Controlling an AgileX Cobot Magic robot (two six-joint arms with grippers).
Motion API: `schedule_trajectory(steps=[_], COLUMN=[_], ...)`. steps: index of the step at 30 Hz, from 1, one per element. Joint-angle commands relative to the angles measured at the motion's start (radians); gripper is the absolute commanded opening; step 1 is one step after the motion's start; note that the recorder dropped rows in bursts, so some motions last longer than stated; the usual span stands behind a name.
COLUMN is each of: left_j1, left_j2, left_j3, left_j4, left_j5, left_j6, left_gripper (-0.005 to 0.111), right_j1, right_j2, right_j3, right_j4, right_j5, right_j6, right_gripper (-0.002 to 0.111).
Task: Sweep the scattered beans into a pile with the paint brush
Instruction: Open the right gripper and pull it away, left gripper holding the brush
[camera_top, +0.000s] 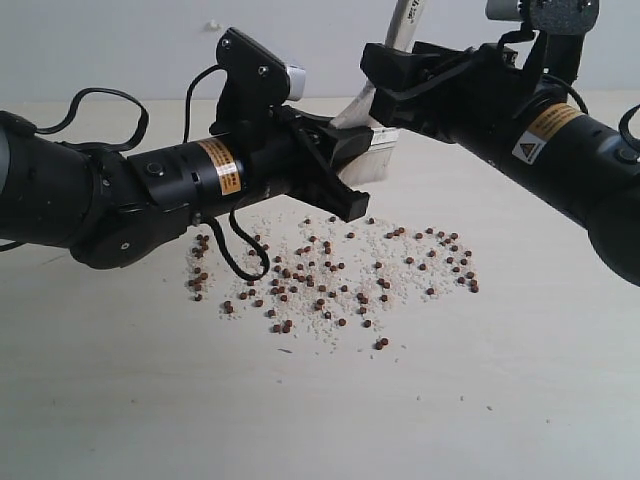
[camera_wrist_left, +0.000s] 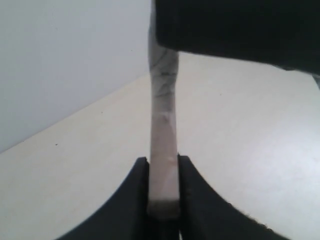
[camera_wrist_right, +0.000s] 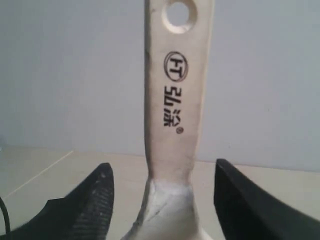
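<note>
Beans lay scattered on the table, unpiled. Above them the left gripper pinched the paint brush across its flat faces. The right gripper stood spread around the handle, not touching. Light, stiff wood probably suited gripping, while the soft bristles would flex.

Pale tabletop before plain white wall
</note>
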Motion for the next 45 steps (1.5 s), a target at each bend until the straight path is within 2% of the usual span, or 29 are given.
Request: schedule_trajectory(steps=[1,5,11,16,22,27,30,35,38,39,41,45], left_j1=[-0.004,-0.004,0.017,0.077,0.102,0.127,0.155,0.222,0.238,0.243,0.251,0.278], left_j2=[0.0,0.0,0.0,-0.006,-0.009,-0.009,-0.01,-0.011,-0.028,-0.035,-0.041,-0.041], left_j3=[-0.006,-0.006,-0.006,-0.006,-0.006,-0.006,-0.006,-0.006,-0.006,-0.006,-0.006,-0.006], left_j4=[-0.003,-0.003,0.008,0.143,0.237,0.358,0.433,0.567,0.66,0.693,0.695,0.709], left_j5=[-0.017,-0.017,-0.015,-0.017,-0.017,-0.022,-0.057,-0.147,-0.157,-0.166,-0.171,-0.197], left_j6=[-0.015,-0.02,-0.067,-0.207,-0.319,-0.428,-0.486,-0.602,-0.632,-0.637,-0.667,-0.692], left_gripper=[0.0,0.0,0.0,0.0,0.0,0.0,0.0,0.0,0.0,0.0,0.0,0.0], right_j1=[0.002,0.002,0.002,0.002,0.002,0.002,0.002,0.002,0.002,0.0,-0.021,-0.067], right_j2=[-0.01,-0.044,-0.139,-0.273,-0.387,-0.465,-0.501,-0.523,-0.582,-0.602,-0.62,-0.629], right_j3=[0.006,0.006,0.006,0.006,0.006,0.006,0.006,0.006,0.004,0.004,0.004,0.004], right_j4=[-0.001,-0.005,-0.005,-0.006,-0.116,-0.12,-0.114,-0.114,-0.109,-0.078,0.003,0.138], right_j5=[0.009,0.052,0.173,0.335,0.465,0.574,0.654,0.674,0.717,0.698,0.656,0.644], right_j6=[-0.028,-0.055,-0.095,-0.122,-0.122,-0.122,-0.122,-0.119,-0.115,-0.144,-0.246,-0.385], right_gripper=[0.062,0.069,0.069,0.069,0.069,0.069,0.069,0.069,0.066,0.061,0.051,0.045])
